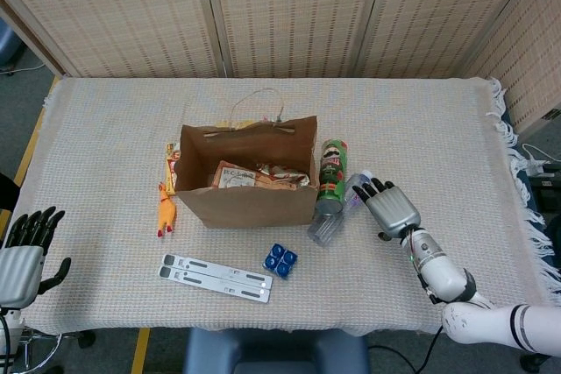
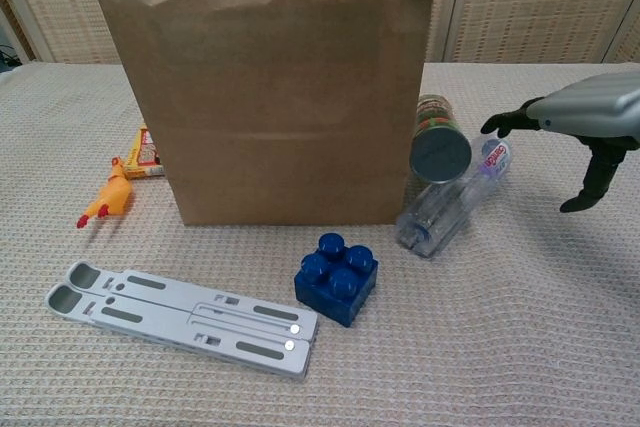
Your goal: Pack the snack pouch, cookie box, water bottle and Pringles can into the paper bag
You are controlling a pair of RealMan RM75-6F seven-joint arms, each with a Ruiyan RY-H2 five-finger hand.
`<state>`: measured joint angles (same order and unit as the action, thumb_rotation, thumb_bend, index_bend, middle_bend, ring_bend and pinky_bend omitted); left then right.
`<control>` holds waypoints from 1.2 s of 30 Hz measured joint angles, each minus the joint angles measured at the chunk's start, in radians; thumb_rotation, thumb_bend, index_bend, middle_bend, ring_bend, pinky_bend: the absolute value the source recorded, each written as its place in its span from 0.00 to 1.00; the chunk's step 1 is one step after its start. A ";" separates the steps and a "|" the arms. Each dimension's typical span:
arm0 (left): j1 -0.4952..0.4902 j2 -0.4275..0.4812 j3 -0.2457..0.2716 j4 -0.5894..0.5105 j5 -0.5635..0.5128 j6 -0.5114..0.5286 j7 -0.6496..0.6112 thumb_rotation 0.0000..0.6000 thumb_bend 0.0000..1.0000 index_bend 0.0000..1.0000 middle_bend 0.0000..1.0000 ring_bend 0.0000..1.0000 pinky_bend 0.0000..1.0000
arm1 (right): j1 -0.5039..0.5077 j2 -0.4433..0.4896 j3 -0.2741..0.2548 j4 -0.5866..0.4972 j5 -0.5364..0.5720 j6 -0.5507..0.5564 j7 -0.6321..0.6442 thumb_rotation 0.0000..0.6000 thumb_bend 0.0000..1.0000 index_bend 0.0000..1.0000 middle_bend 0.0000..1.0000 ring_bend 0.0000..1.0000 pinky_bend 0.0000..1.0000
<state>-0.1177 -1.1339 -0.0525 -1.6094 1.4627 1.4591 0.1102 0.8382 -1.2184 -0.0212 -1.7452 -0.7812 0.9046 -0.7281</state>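
The brown paper bag stands open mid-table with a snack pouch inside. A cookie box lies flat against the bag's left side. The green Pringles can lies against the bag's right side, and the clear water bottle lies beside it. My right hand hovers open just right of the bottle's cap end, fingers reaching over it. My left hand rests open off the table's left front corner.
A yellow rubber chicken lies left of the bag. A grey folding stand and a blue toy brick lie in front of it. A fringed cloth covers the table.
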 measured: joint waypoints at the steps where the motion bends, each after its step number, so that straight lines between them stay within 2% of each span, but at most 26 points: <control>1: 0.000 0.000 0.000 0.000 0.000 0.000 0.000 1.00 0.38 0.06 0.00 0.00 0.00 | 0.004 -0.008 0.000 0.009 0.009 -0.001 -0.005 1.00 0.08 0.00 0.09 0.04 0.19; 12: 0.000 0.000 0.000 0.000 0.000 -0.001 -0.003 1.00 0.38 0.06 0.00 0.00 0.00 | 0.063 -0.093 0.005 0.110 0.084 -0.009 -0.068 1.00 0.08 0.00 0.09 0.04 0.19; 25: -0.001 0.003 0.001 0.001 0.002 -0.003 -0.011 1.00 0.38 0.06 0.00 0.00 0.00 | 0.115 -0.155 -0.011 0.175 0.179 -0.028 -0.134 1.00 0.08 0.00 0.09 0.04 0.19; 31: -0.001 0.004 0.002 0.001 0.004 -0.004 -0.016 1.00 0.38 0.06 0.00 0.00 0.00 | 0.126 -0.155 -0.042 0.166 0.198 -0.036 -0.156 1.00 0.08 0.00 0.09 0.05 0.19; 36: -0.002 0.004 0.002 0.002 0.004 -0.005 -0.017 1.00 0.38 0.06 0.00 0.00 0.00 | 0.126 -0.106 -0.071 0.091 0.178 -0.032 -0.166 1.00 0.08 0.01 0.09 0.07 0.19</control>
<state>-0.1193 -1.1294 -0.0503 -1.6073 1.4665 1.4542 0.0933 0.9643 -1.3247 -0.0926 -1.6545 -0.6031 0.8731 -0.8938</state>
